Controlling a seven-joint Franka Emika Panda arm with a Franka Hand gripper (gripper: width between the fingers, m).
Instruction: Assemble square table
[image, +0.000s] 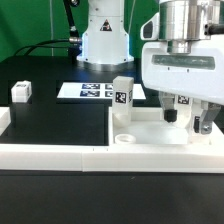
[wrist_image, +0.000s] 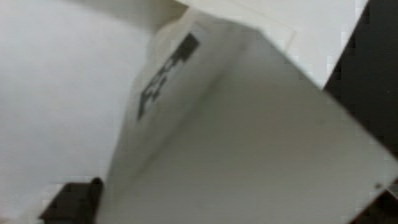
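The square table's white slab (image: 150, 135) lies flat at the exterior view's right, with a round hole (image: 125, 138) near its front corner. One white tagged leg (image: 123, 95) stands upright on the slab. My gripper (image: 188, 118) hangs over the slab's right part, open, its dark fingers (image: 170, 113) standing apart on either side of a second tagged leg (image: 184, 100). In the wrist view that leg (wrist_image: 231, 130) fills most of the picture, and one dark finger (wrist_image: 71, 202) shows beside it. Another leg (image: 21, 92) sits alone at the exterior view's far left.
The marker board (image: 92, 90) lies flat behind the slab. A long white low border wall (image: 70, 157) runs along the front and turns up the left side. The robot's white base (image: 105, 35) stands at the back on the black tabletop.
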